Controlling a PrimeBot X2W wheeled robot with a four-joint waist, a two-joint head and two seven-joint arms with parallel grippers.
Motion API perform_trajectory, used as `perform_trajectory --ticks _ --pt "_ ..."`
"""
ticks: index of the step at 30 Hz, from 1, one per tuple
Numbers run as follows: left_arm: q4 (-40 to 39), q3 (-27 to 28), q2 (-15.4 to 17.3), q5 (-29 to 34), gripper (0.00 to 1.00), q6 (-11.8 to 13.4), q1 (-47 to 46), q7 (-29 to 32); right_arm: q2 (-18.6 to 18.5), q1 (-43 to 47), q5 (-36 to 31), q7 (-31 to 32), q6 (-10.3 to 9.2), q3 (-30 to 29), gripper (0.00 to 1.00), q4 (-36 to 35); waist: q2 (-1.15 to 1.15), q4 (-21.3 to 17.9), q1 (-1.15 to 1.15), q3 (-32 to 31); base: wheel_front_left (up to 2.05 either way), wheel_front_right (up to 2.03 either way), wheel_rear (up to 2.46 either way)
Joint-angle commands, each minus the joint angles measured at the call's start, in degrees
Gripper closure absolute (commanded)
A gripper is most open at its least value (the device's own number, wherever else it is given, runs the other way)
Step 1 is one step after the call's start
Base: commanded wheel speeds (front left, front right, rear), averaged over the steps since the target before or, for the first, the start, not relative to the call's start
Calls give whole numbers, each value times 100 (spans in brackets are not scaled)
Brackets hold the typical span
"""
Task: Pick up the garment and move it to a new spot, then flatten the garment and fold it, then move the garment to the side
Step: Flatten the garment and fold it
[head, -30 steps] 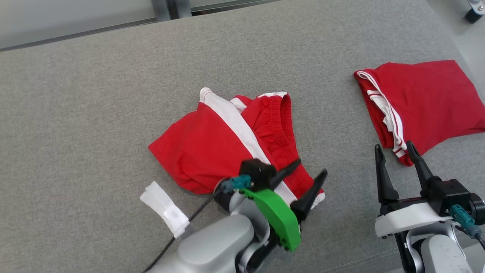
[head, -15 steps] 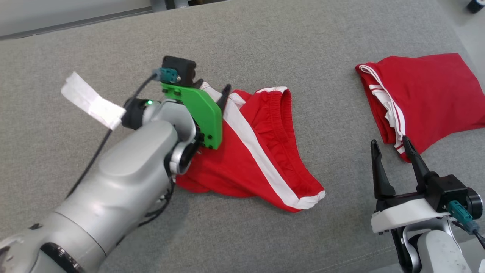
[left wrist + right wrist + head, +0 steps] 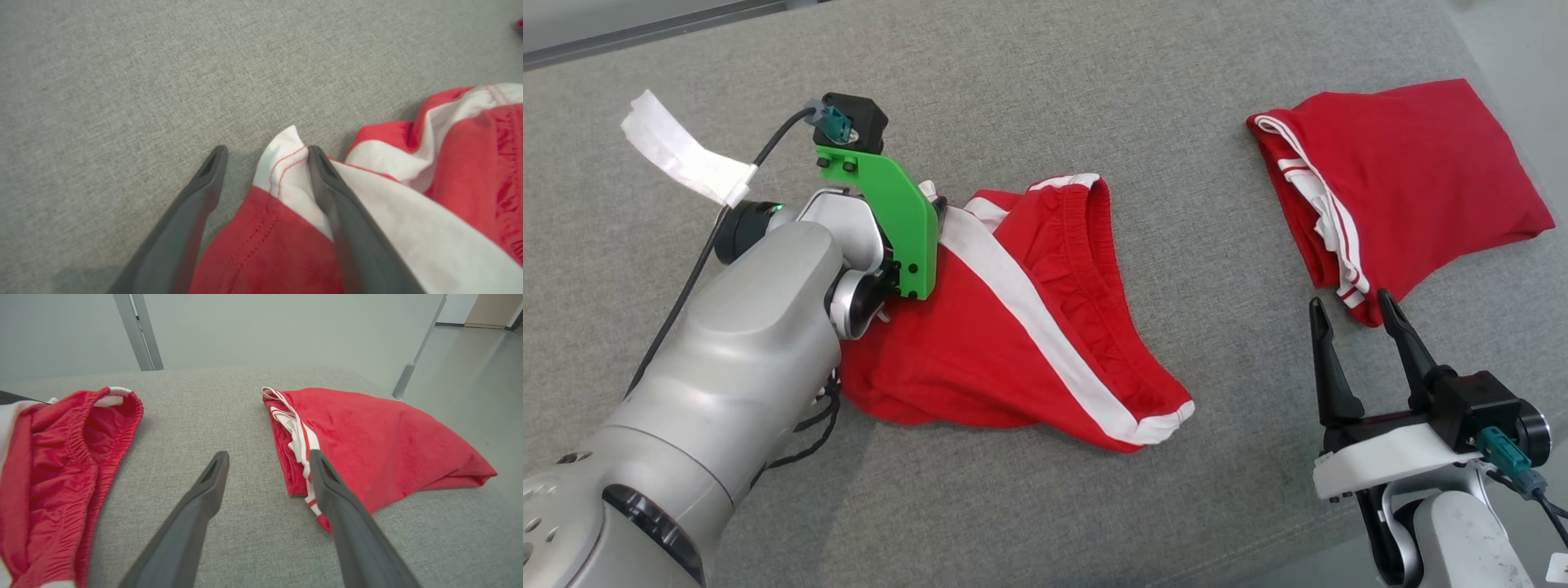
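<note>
The garment (image 3: 1013, 327), red shorts with a white side stripe and a gathered waistband, lies crumpled in the middle of the grey fabric surface. My left gripper (image 3: 931, 198) reaches down at its far left corner, mostly hidden behind its green mount. In the left wrist view that gripper (image 3: 263, 153) is open, with the white hem corner (image 3: 284, 163) lying between the fingers against the right one. My right gripper (image 3: 1349, 304) stands open and empty at the lower right, fingers pointing up. The right wrist view has the waistband (image 3: 81, 445) at the left.
A second red garment (image 3: 1405, 180), folded, lies at the far right near the surface's edge, just beyond my right fingertips (image 3: 322, 473). A white tag (image 3: 678, 155) hangs on the left arm's cable. Pale floor (image 3: 1519, 49) lies past the right edge.
My left arm has swung from the garment's near edge across to its far left corner and lowered there. The head camera has shifted. The right gripper holds still.
</note>
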Motion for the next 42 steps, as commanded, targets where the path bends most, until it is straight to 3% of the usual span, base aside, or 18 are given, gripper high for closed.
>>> perform_trajectory --ticks 1,4,5,6,7,15,19,22,26,32,37,42 --pt "101 -3 -13 -79 0 -69 0 75 -3 -2 29 -16 -9 -2 0 7 0 -14 0 2 0 0 0" --pt "275 -94 -78 -78 0 -179 92 226 -3 -13 31 -16 -9 -22 0 22 0 -7 0 -13 0 0 0" --pt "315 -112 -103 -74 25 -220 105 226 -3 -24 28 -16 -9 -28 0 25 0 0 0 -14 0 0 0" --pt "353 -124 -128 -70 67 -243 110 219 -3 -37 22 -16 -9 -36 0 27 0 11 0 -17 0 0 0" --pt "386 -131 -155 -71 100 -284 111 208 -3 -47 16 -16 -9 -50 0 27 0 26 0 -20 0 0 0" --pt "458 -119 -362 -23 100 -583 68 -145 -3 -5 -37 -16 -9 -126 0 7 0 213 0 -94 0 0 0" --pt "261 191 -361 -46 100 -462 -15 -1166 -5 123 -61 -16 -9 -212 0 -18 0 361 0 -266 0 0 0" --pt "-110 470 -179 -148 100 -404 239 -1766 -6 258 -120 -16 -9 -333 0 -38 0 507 0 -436 0 0 0" --pt "-1035 831 356 -341 100 -19 901 -2512 -4 463 -211 -16 -9 -493 0 -93 0 729 0 -665 0 0 0" --pt "-3246 1315 1444 -737 100 1060 2879 -2926 -6 672 -306 -16 -9 -593 0 -191 0 1105 0 -778 0 0 0" --pt "-4482 1662 1847 -1036 100 1579 4192 -2993 -7 697 -358 -16 -9 -625 0 -221 0 1311 0 -779 0 0 0" --pt "-5279 1936 1957 -1012 100 1931 5187 -3013 -27 691 -399 -16 -9 -628 0 -235 0 1536 0 -761 0 0 0"
